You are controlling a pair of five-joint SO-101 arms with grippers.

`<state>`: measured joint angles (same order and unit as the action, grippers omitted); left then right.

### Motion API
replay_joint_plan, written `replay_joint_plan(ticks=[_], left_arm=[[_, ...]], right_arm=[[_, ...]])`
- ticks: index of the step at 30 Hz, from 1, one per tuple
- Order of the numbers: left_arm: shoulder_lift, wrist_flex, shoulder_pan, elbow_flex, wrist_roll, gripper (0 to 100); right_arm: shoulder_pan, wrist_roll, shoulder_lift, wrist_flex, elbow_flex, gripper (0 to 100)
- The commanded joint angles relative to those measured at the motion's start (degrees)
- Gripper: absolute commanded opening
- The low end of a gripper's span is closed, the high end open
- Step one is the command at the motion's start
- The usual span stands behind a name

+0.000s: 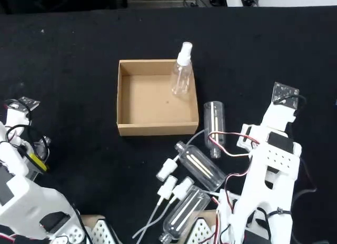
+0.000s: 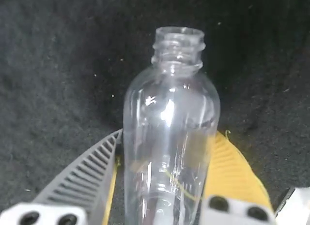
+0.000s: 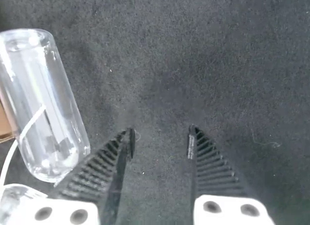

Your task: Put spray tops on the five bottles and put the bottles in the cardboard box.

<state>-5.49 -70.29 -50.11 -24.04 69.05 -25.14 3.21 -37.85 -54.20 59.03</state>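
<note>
Left gripper (image 2: pixel 169 137): open around an uncapped bottle's body, open neck pointing straight away from the gripper.
Right gripper (image 3: pixel 160 137): spread, empty.
Spray tops (image 1: pixel 171 178): loose on the table (image 1: pixel 79 70), nearer the right arm (image 1: pixel 268 165).

**No Readable Text**

Nothing legible on the cardboard box (image 1: pixel 158 129): plain brown walls and floor. No label or print on the clear bottle (image 2: pixel 169 89) seen close up in the left wrist view. None to be made out on the bottles lying on the black table (image 1: pixel 79 70) either. Perhaps tiny markings on the small dark board (image 1: pixel 285 91) atop an arm, but too small to read.
</note>
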Motion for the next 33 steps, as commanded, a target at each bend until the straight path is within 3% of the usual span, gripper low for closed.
replay_joint_plan(ticks=[1,5,10,23,27,33], left_arm=[[0.35,0.26,1.36,1.54,-0.09,24],[0.35,0.18,3.03,2.59,-0.26,24],[0.09,1.05,4.79,5.32,-5.54,24],[-0.09,4.31,6.55,3.47,-5.71,25],[0.26,2.90,6.46,3.65,-5.71,30],[0.26,2.11,6.46,6.99,-5.89,30]], right_arm=[[1.32,-0.18,-2.07,1.49,-0.48,14.9],[1.32,-0.18,-2.07,1.49,-0.40,14.9],[1.32,-0.18,-2.07,1.49,-0.40,14.9],[1.32,-0.18,-2.07,1.49,-0.31,14.9],[1.32,-0.18,-2.07,1.49,-0.31,14.9],[1.32,-0.18,-2.07,1.49,-0.31,14.9]])
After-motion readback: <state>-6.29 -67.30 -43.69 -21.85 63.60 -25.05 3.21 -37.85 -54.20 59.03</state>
